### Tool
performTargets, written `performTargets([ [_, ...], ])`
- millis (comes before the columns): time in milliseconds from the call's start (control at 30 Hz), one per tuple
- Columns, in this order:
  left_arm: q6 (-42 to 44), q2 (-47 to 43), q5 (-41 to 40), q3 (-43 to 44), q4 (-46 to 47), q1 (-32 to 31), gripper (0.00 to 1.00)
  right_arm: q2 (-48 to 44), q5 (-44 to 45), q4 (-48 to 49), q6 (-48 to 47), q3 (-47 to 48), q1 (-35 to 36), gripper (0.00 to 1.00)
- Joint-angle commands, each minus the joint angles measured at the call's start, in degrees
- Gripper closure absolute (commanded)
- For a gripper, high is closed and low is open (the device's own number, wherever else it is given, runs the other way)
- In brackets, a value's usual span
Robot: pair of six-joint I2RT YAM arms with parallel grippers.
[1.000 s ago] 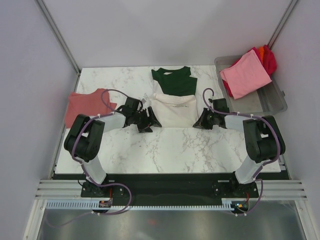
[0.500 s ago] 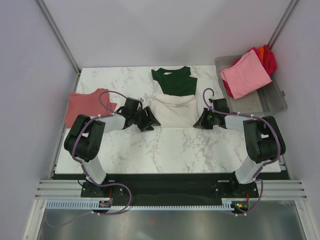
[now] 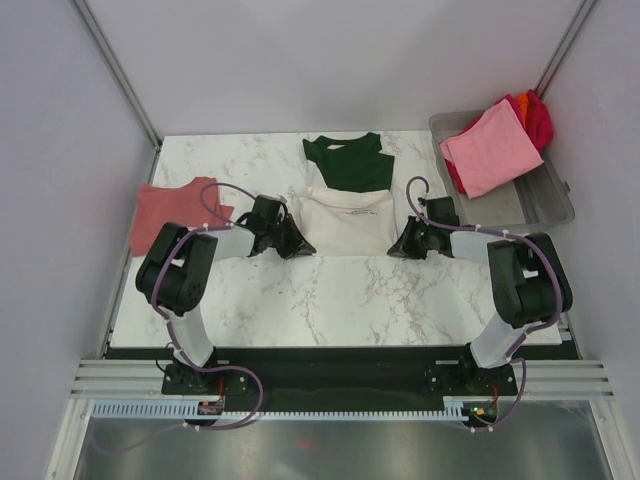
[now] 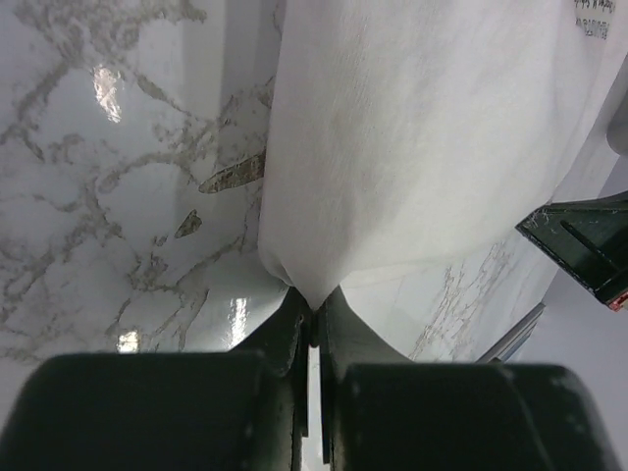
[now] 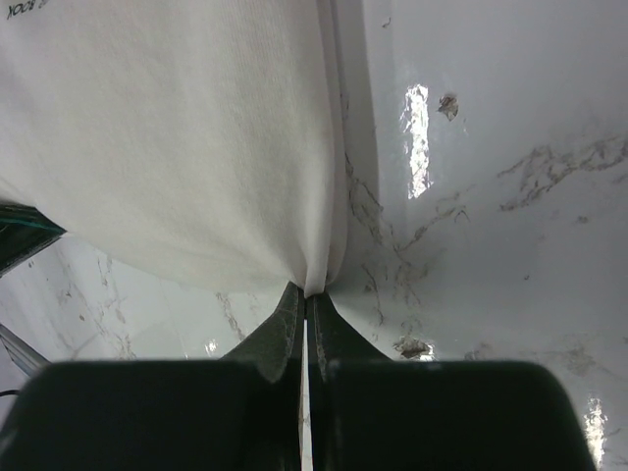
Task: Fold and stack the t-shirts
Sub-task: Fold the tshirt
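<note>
A cream-white t-shirt (image 3: pixel 350 220) with small black chest print lies folded at the table's middle. Its cloth fills part of the left wrist view (image 4: pixel 422 147) and of the right wrist view (image 5: pixel 177 137). My left gripper (image 3: pixel 299 243) is shut on its near left corner, the cloth pinched at the tips (image 4: pixel 314 302). My right gripper (image 3: pixel 397 245) is shut on the near right corner (image 5: pixel 306 292). A dark green t-shirt (image 3: pixel 347 163) lies just behind the cream one. At the table's left edge lies a dusty brick-red t-shirt (image 3: pixel 175 212).
A grey plastic bin (image 3: pixel 520 195) stands at the back right, with pink (image 3: pixel 490 148) and red cloth draped over its far rim. Marble tabletop (image 3: pixel 340 295) stretches between the shirts and the arm bases. Walls close in left, right and behind.
My left gripper has slid right to the cream shirt's near left corner and closed on it. The right gripper has stayed shut on the other corner.
</note>
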Motion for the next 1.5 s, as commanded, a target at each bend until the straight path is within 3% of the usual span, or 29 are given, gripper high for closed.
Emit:
performTargets([
  [0,1.3,-0.5,-2.0,2.5,-1.4,0.2,0.98,-2.3,0.7,-1.8,-1.2,-0.1,0.0,1.00],
  [167,2.5,-6.9,-0.4,6.0,-8.0,0.5,0.98,-5.8,-0.6,-7.0,-0.9,5.5,0.0,1.00],
  [333,5.3,-15.8,-0.3,14.6,-20.3,0.9,0.98,-12.7,-0.4,-17.8,-1.6,17.3,0.0,1.00],
  [433,5.6,-20.9,1.4,13.7,-22.4,0.8,0.98,-17.5,-0.7,-20.3,-0.7,17.1,0.0,1.00],
  [833,3.3,-41.3,2.3,-15.3,-21.8,-4.9,0.98,-41.5,-5.4,-23.2,0.8,-10.8,0.0,1.00],
  [967,-0.6,-52.2,2.9,-21.3,-23.2,-9.2,0.98,-49.6,-6.0,-27.7,1.7,-14.6,0.1,1.00],
  [1100,-3.5,-57.5,5.7,-25.6,-23.7,-10.0,0.98,-55.7,-6.0,-33.2,1.1,-15.6,0.1,1.00],
  [1267,-4.6,-57.8,6.4,-24.4,-23.8,-10.0,0.98,-57.1,-4.2,-34.8,1.0,-12.5,0.2,1.00],
  [1467,-2.3,-50.4,8.5,-16.5,-23.7,-6.1,0.98,-48.2,1.2,-33.5,-2.1,-3.1,0.1,1.00],
])
